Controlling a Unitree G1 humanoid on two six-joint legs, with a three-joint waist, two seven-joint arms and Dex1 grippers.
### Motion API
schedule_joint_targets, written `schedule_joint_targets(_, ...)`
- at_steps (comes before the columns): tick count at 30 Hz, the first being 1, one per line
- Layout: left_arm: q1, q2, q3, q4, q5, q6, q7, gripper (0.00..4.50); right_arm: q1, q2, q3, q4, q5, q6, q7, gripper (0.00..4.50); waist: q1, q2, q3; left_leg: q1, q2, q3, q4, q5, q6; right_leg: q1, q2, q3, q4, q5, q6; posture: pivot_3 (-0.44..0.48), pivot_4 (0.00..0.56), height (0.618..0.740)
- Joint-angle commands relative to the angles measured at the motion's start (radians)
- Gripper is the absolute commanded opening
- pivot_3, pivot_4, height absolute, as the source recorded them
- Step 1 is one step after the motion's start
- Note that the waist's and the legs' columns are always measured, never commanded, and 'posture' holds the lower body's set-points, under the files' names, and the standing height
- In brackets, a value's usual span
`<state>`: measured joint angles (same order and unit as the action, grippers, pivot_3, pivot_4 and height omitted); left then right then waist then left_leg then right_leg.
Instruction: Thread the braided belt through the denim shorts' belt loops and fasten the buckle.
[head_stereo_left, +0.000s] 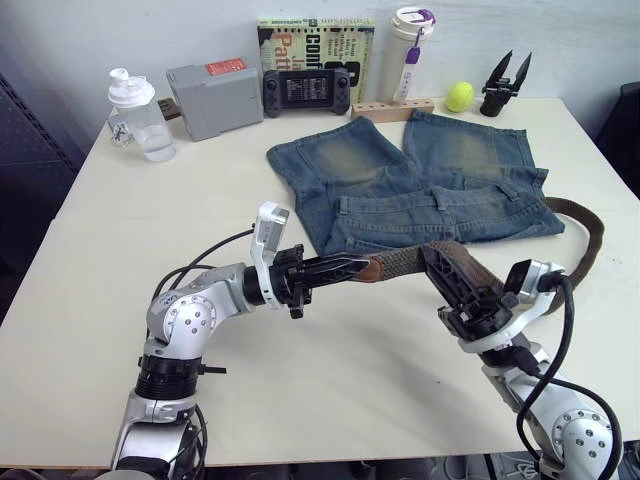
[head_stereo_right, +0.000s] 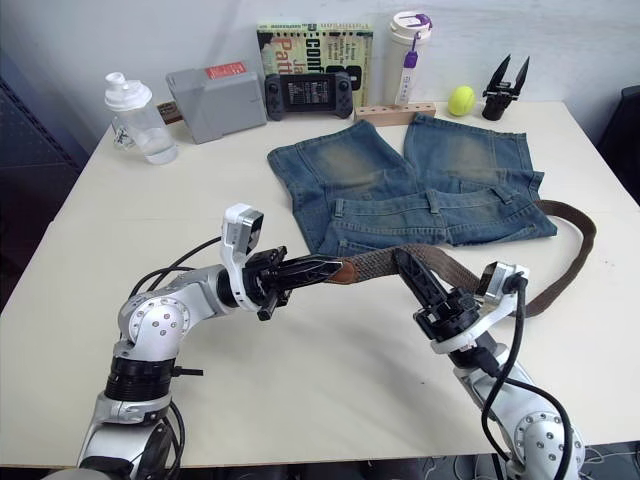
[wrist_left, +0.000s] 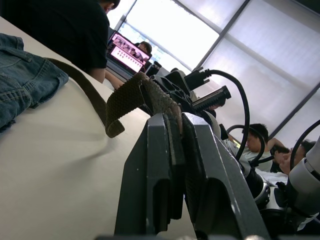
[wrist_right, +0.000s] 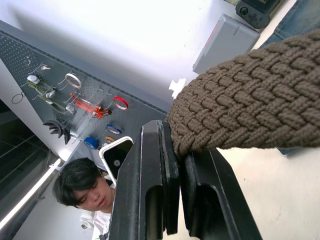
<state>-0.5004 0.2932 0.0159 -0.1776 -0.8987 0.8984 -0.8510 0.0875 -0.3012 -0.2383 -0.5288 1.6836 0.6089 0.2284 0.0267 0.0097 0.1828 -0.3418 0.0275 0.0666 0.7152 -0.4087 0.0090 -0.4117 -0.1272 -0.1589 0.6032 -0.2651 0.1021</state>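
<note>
Left eye view, taken from my left across: my left gripper (head_stereo_left: 345, 267) has its jaws closed flat on the braided belt (head_stereo_left: 410, 261) at its darker leather tip, and the jaws point rightward, almost level, above the bench (head_stereo_left: 120, 250). From there the strap runs to the right as a short raised span to my right gripper (head_stereo_left: 450, 280), whose jaws are clamped on the woven part and point up and leftward. Past that grip the rest of the belt sweeps out to the right in a wide loop on the bench, beside the denim shorts (head_stereo_left: 420, 180). The shorts lie flat just beyond the raised span, waistband edge toward me, with the belt loops (head_stereo_left: 436, 198) across it. I judge the tip must travel along that waistband, and my right arm, holding the strap behind the tip, is the one to feed it. I cannot make out the buckle.
</note>
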Motion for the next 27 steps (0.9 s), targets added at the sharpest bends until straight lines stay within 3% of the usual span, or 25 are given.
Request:
schedule_joint_targets(1, -0.017, 0.008, -0.016, -0.017, 0.009, -0.016, -0.011, 1.56, -0.004, 0.019, -0.037, -0.010, 0.039, -0.042, 0.006, 0.00, 0.000, 0.000, 0.000, 0.000, 0.000, 0.000, 0.000, 0.000, 0.000, 0.000, 0.000, 0.000, 0.000, 0.000, 0.000, 0.000, 0.150, 0.726)
schedule_joint_targets(5, -0.054, 0.029, -0.054, 0.053, 0.129, -0.129, -0.031, 3.20, 0.007, 0.018, -0.116, 0.011, 0.095, -0.084, 0.011, 0.00, 0.004, 0.000, 0.000, 0.000, 0.000, 0.000, 0.000, 0.000, 0.000, 0.000, 0.000, 0.000, 0.000, 0.000, 0.000, 0.000, 0.150, 0.726)
schedule_joint_targets(8, -0.121, 0.050, -0.172, 0.187, 0.359, -0.391, -0.095, 4.48, 0.023, 0.009, -0.196, 0.037, 0.139, -0.110, 0.014, 0.00, 0.005, 0.000, 0.000, 0.000, -0.001, 0.002, 0.000, 0.000, 0.000, 0.000, 0.000, 0.000, 0.000, 0.000, 0.000, 0.000, 0.150, 0.726)
schedule_joint_targets(10, -0.187, 0.043, -0.270, 0.323, 0.553, -0.621, -0.082, 4.48, 0.034, 0.005, -0.227, 0.042, 0.155, -0.115, 0.018, 0.00, 0.007, 0.000, 0.000, 0.000, -0.001, 0.003, 0.000, 0.000, 0.000, 0.000, 0.000, -0.001, -0.001, 0.000, 0.000, 0.000, 0.150, 0.726)
schedule_joint_targets(13, -0.319, 0.014, -0.415, 0.600, 0.837, -0.941, 0.035, 4.48, 0.044, -0.007, -0.250, 0.040, 0.176, -0.105, 0.035, 0.00, 0.012, 0.000, 0.000, 0.000, -0.001, 0.004, 0.000, 0.000, 0.000, 0.000, 0.000, -0.001, -0.001, 0.000, 0.000, 0.000, 0.150, 0.726)
schedule_joint_targets(18, -0.508, -0.059, -0.541, 0.961, 1.099, -1.109, 0.310, 4.48, 0.063, -0.020, -0.243, 0.000, 0.199, -0.076, 0.065, 0.00, 0.020, 0.000, 0.000, 0.000, -0.001, 0.006, -0.001, 0.000, 0.000, 0.000, 0.001, 0.000, -0.002, 0.000, 0.000, 0.000, 0.150, 0.726)
schedule_joint_targets(22, -0.617, -0.115, -0.559, 1.235, 1.206, -1.176, 0.492, 4.48, 0.084, -0.022, -0.199, -0.037, 0.170, -0.055, 0.060, 0.00, 0.027, 0.000, 0.000, -0.001, -0.001, 0.006, 0.000, -0.001, 0.002, 0.000, 0.001, 0.000, -0.002, 0.001, 0.001, 0.000, 0.150, 0.726)
schedule_joint_targets(25, -0.642, -0.136, -0.544, 1.344, 1.231, -1.214, 0.516, 3.69, 0.090, -0.009, -0.167, -0.045, 0.145, -0.059, 0.056, 0.00, 0.023, 0.000, 0.000, 0.000, -0.001, 0.007, -0.001, -0.001, 0.004, 0.000, 0.000, 0.001, -0.002, 0.001, 0.002, 0.000, 0.150, 0.726)
schedule_joint_targets(27, -0.637, -0.136, -0.525, 1.364, 1.220, -1.249, 0.484, 2.90, 0.091, -0.004, -0.153, -0.045, 0.131, -0.063, 0.055, 0.00, 0.023, -0.001, 0.000, 0.000, -0.001, 0.007, -0.001, -0.001, 0.004, 0.000, 0.000, 0.001, -0.002, 0.001, 0.002, 0.000, 0.150, 0.726)
